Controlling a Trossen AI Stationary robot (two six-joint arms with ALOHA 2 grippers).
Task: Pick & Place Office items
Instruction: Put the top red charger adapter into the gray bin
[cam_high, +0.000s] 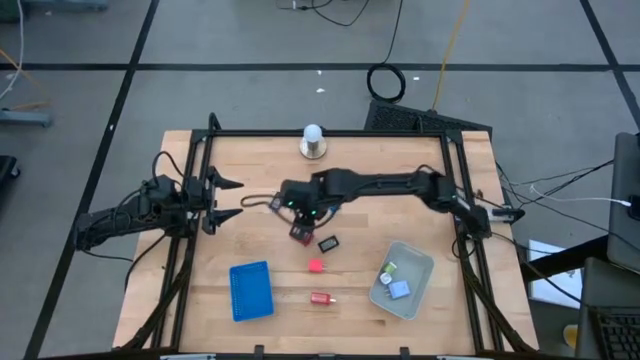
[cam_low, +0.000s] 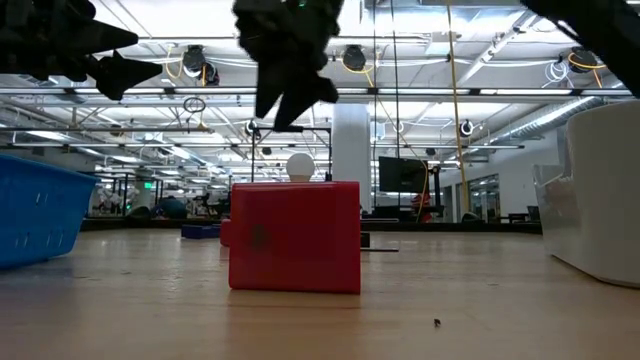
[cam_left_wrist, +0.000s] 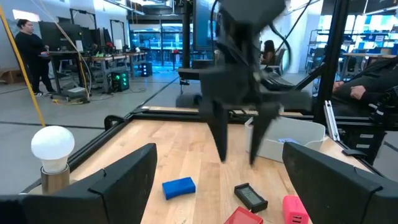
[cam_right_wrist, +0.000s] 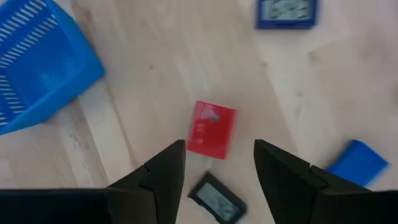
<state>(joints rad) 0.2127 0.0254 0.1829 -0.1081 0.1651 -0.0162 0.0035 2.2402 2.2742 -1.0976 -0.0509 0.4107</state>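
Overhead, the right tool (cam_right_wrist: 217, 165) is held released, pointing down above a red block (cam_right_wrist: 211, 129); a black rectangle (cam_right_wrist: 217, 200) is in full view beside its fingers

no writing can be read anywhere; the pale labels on the black rectangle (cam_right_wrist: 216, 200) and the blue-framed one (cam_right_wrist: 287, 12) are too blurred to make out.
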